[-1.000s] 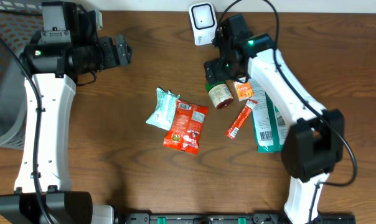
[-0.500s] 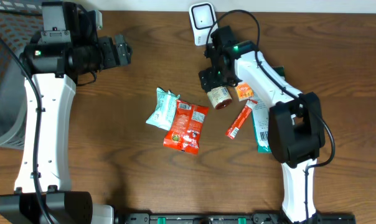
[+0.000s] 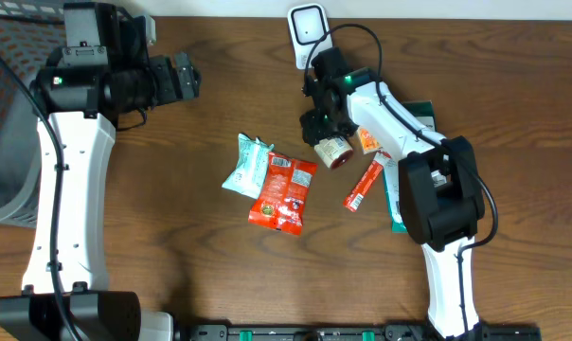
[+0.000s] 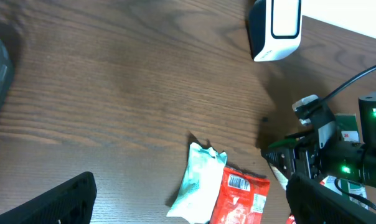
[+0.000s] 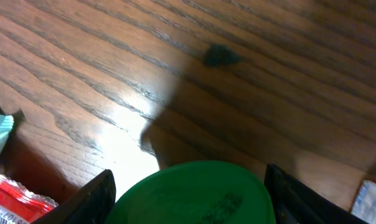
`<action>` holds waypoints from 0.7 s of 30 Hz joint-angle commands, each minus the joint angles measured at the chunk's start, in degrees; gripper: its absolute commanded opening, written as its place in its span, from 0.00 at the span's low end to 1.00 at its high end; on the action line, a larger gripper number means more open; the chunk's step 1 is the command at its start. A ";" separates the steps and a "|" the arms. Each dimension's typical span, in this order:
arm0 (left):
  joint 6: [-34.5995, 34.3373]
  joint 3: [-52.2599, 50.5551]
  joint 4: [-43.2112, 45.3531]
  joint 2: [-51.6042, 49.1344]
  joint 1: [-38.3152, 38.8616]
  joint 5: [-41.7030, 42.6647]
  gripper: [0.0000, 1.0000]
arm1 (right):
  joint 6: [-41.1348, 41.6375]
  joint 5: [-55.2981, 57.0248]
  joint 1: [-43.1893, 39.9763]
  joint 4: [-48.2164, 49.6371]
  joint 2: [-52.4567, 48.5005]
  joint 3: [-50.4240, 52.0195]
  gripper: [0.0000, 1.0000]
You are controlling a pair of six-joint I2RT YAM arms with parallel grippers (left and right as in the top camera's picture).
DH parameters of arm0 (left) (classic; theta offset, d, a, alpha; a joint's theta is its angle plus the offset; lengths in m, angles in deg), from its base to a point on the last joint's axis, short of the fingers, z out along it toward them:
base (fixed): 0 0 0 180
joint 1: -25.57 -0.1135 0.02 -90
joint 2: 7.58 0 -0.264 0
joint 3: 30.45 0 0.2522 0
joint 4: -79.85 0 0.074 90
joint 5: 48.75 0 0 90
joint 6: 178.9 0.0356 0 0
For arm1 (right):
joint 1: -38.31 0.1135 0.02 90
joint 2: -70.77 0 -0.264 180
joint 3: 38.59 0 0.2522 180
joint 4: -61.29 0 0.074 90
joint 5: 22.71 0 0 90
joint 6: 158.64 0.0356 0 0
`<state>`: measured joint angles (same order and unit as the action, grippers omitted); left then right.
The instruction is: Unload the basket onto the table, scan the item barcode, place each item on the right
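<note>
Since the jar [image 3: 336, 148] is lying on its side right under the right tool [image 3: 321, 126], that's the arm for this one, no contest. The left tool [image 3: 184, 78] hangs well apart on the other side of the table [image 3: 172, 246], fingers spread wide with nothing between them.

The jar's long axis looks to run on a diagonal, green lid [image 5: 188, 193] end up toward the scanner [image 3: 307, 28], base end pointing back toward the front edge. In the right wrist view the two fingers sit either side of that lid, pretty snug, but I honestly can't tell if they're biting or just bracketing it. The scanner is just beyond the tool, so my guess is a short lift and a turn to show it the label. I can't make out where the barcode sits.

The surface is smooth dark wood, so a round jar could roll if nudged. Room is tight on one side: an orange sachet [image 3: 368, 139] is just beside the jar and a red stick pack [image 3: 364, 185] is near it. The red snack bag [image 3: 284, 189] and mint packet [image 3: 246, 163] lie a bit apart on the other side. The stretch between jar and scanner is bare.
</note>
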<state>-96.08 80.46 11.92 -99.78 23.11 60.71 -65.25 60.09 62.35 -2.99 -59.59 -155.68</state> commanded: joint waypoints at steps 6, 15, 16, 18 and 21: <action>0.52 0.59 -0.22 -0.26 -0.02 0.66 0.97 | -0.28 4.79 0.39 -2.73 8.22 -0.61 0.56; 0.52 0.59 -0.22 -0.26 -0.02 0.66 0.98 | 3.52 6.29 0.68 -10.40 10.78 -0.52 0.54; 0.52 0.59 -0.22 -0.26 -0.02 0.66 0.97 | 4.33 6.27 0.92 -11.56 10.78 -0.44 0.54; 0.52 0.59 -0.22 -0.26 -0.02 0.66 0.97 | 5.40 6.29 1.25 -12.37 10.78 -0.44 0.54; 0.52 0.59 -0.22 -0.26 -0.02 0.66 0.97 | 6.93 6.32 1.86 -12.79 10.78 -0.44 0.54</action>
<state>-96.08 80.46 11.92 -99.80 23.11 60.71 -61.40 65.84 62.94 -15.54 -50.02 -155.68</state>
